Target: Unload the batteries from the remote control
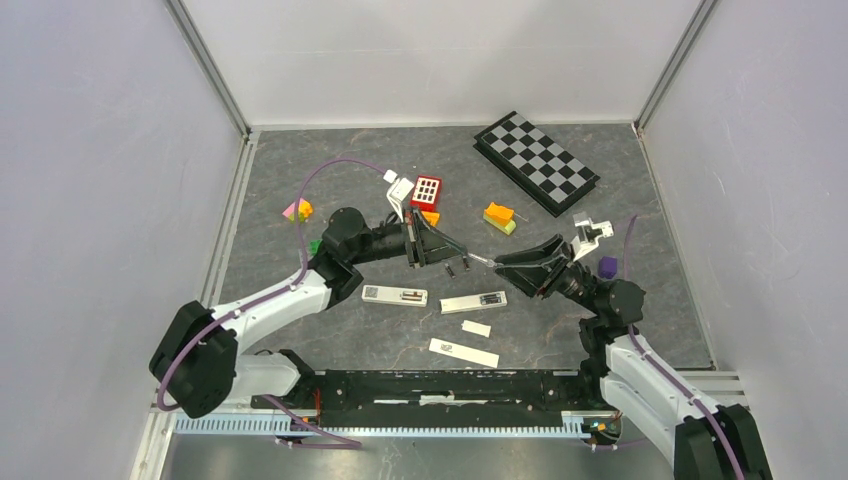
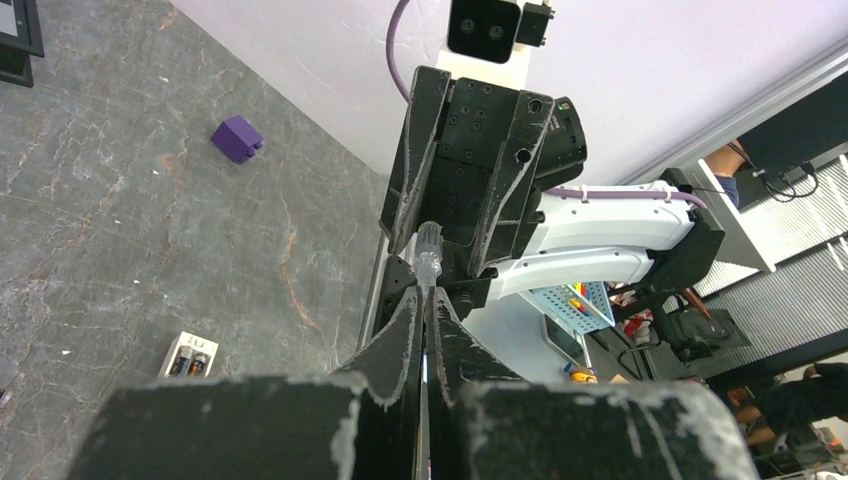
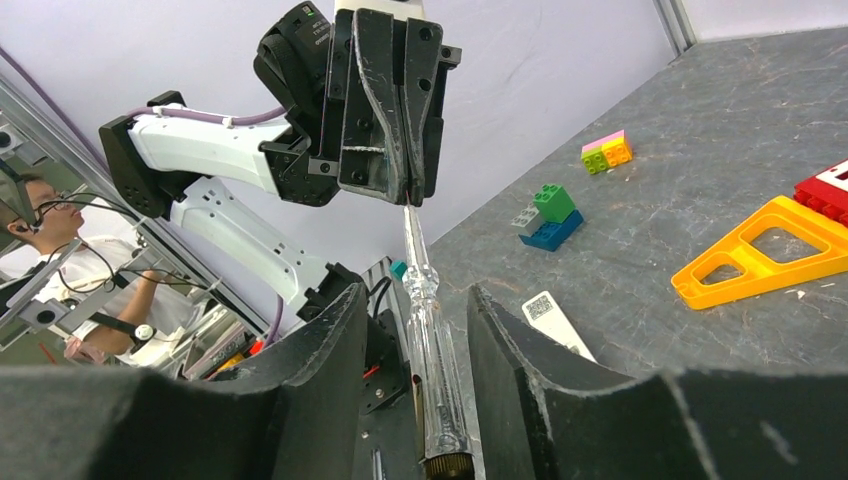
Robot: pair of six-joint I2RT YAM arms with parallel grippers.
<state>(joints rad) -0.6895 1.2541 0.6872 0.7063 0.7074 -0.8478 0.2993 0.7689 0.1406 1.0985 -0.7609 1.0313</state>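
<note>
Grey worktop, walled on three sides. Left arm reaches from near-left corner to centre, wrist level; right arm rises from near-right corner and bends inward, so claws meet nose to nose. White remote and second remote lie flat just nearside of them. Left gripper pinches tip of clear-handled tool. Right gripper has jaws apart, straddling handle, gaps both sides. Batteries seated in open remote bay.

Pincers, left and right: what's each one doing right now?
Left pincer: shut on the thin tool, at its shaft.
Right pincer: open, either side of its handle.
</note>
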